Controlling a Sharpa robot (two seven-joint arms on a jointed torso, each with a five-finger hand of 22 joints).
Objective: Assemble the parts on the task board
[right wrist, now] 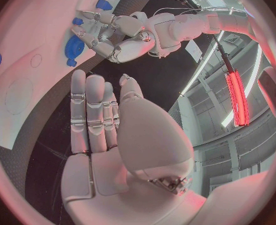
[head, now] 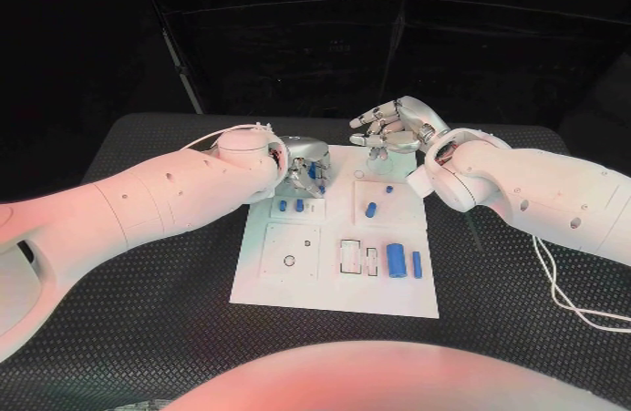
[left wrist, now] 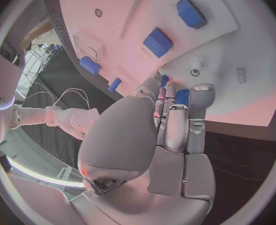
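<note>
While the left hand (head: 305, 163) is lowered over the task board's (head: 289, 288) far left corner, whether anything is held there cannot be told. Blue parts (head: 395, 258) are laid lengthwise along the board's near-far axis. The right hand (head: 393, 127) is held empty, fingers apart, past the far edge.

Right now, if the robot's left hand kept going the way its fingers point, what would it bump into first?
Probably a small blue part right at the fingertips of the left hand, and the white task board just beneath it. Depth is hard to judge, so it may already be touching.
</note>
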